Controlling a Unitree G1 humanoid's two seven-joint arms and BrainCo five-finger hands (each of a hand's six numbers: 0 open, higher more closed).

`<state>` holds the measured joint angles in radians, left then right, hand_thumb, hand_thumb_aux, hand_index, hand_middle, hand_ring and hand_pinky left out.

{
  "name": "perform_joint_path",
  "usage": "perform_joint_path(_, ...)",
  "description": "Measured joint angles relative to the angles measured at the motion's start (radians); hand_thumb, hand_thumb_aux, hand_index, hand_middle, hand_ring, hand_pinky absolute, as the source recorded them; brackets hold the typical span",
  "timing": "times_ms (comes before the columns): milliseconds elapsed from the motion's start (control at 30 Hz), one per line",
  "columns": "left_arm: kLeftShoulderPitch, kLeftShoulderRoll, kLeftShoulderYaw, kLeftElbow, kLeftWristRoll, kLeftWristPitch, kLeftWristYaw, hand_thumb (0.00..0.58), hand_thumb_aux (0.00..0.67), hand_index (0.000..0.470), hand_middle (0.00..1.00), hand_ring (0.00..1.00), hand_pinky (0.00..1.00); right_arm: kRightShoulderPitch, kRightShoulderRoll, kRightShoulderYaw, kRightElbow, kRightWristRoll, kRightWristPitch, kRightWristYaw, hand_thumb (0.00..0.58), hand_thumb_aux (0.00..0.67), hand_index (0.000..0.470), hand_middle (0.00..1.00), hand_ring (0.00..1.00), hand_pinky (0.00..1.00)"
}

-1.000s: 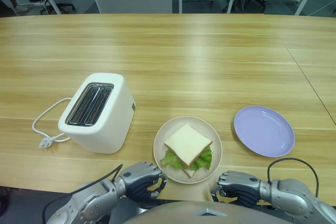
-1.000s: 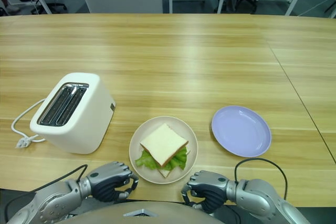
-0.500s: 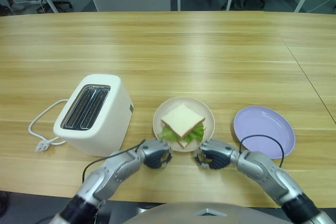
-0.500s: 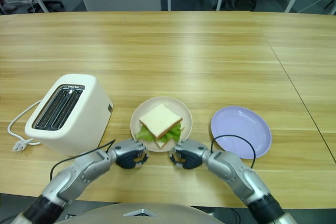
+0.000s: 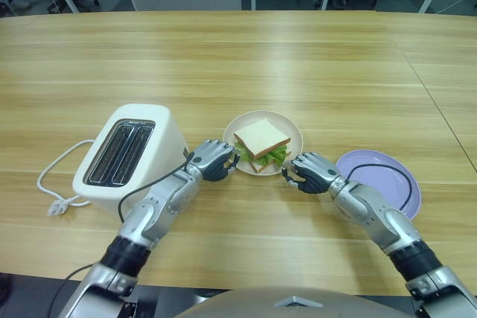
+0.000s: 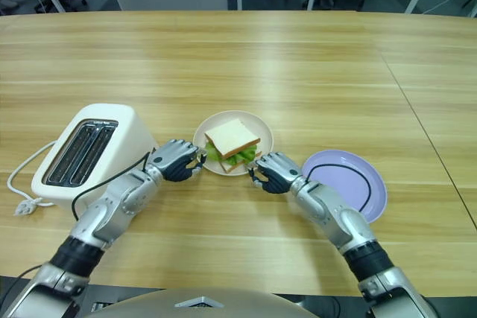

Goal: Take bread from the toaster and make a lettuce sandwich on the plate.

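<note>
A sandwich (image 5: 261,139) of white bread with green lettuce sticking out lies on the beige plate (image 5: 291,128) at the table's middle. My left hand (image 5: 215,160) is curled onto the plate's left near rim. My right hand (image 5: 309,173) is curled onto its right near rim. The white toaster (image 5: 127,158) stands left of the plate, and both its slots look dark.
A purple plate (image 5: 384,184) lies bare just right of my right forearm. The toaster's white cord and plug (image 5: 54,191) trail at the far left. Open wooden table (image 5: 246,57) stretches beyond the plates. A black cable loops over my right arm.
Both hands came up from the table's near edge to the beige plate's rim. The plate with the sandwich slid away from me, now level with the toaster. The camera also shifted.
</note>
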<state>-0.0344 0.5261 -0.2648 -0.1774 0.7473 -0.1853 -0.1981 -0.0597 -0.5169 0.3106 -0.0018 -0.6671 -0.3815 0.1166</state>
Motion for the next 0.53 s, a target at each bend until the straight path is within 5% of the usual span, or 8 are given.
perform_joint_path(33, 0.039, -0.003, 0.028, -0.065, -0.039, 0.01, -0.011, 0.579, 0.646, 0.444, 1.0, 1.0, 1.0, 0.026, 0.005, -0.03, -0.047, 0.086, 0.004, 0.024, 0.58, 0.67, 0.46, 1.0, 1.0, 1.0)
perform_joint_path(67, 0.08, -0.012, 0.06, -0.137, -0.08, 0.015, -0.016, 0.543, 0.502, 0.345, 0.96, 0.96, 0.96, 0.053, 0.013, -0.066, -0.099, 0.17, 0.01, 0.041, 0.58, 0.67, 0.46, 1.0, 1.0, 1.0)
perform_joint_path(100, 0.122, -0.037, 0.093, -0.206, -0.129, 0.026, -0.018, 0.227, 0.147, 0.101, 0.41, 0.41, 0.41, 0.076, 0.027, -0.105, -0.145, 0.274, 0.024, 0.062, 0.58, 0.67, 0.46, 0.97, 0.97, 0.97)
perform_joint_path(133, 0.153, -0.067, 0.12, -0.266, -0.174, 0.036, -0.016, 0.227, 0.147, 0.101, 0.41, 0.41, 0.41, 0.093, 0.04, -0.143, -0.185, 0.359, 0.035, 0.073, 0.58, 0.67, 0.46, 0.97, 0.97, 0.97)
perform_joint_path(167, 0.181, -0.111, 0.14, -0.328, -0.236, 0.052, -0.011, 0.0, 0.0, 0.0, 0.0, 0.0, 0.0, 0.104, 0.055, -0.181, -0.223, 0.473, 0.053, 0.091, 0.128, 0.079, 0.054, 0.37, 0.37, 0.37)
perform_joint_path(200, 0.216, -0.164, 0.17, -0.39, -0.294, 0.07, -0.001, 0.0, 0.0, 0.0, 0.0, 0.0, 0.0, 0.117, 0.081, -0.223, -0.263, 0.577, 0.071, 0.103, 0.0, 0.0, 0.0, 0.0, 0.0, 0.0)
perform_joint_path(367, 0.297, -0.364, 0.25, -0.571, -0.605, 0.15, 0.038, 0.0, 0.0, 0.0, 0.0, 0.0, 0.0, 0.136, 0.192, -0.394, -0.361, 1.023, 0.19, 0.121, 0.0, 0.0, 0.0, 0.0, 0.0, 0.0)
perform_joint_path(533, 0.341, -0.432, 0.289, -0.577, -0.757, 0.156, 0.056, 0.0, 0.0, 0.0, 0.0, 0.0, 0.0, 0.143, 0.244, -0.462, -0.348, 1.126, 0.215, 0.135, 0.0, 0.0, 0.0, 0.0, 0.0, 0.0)
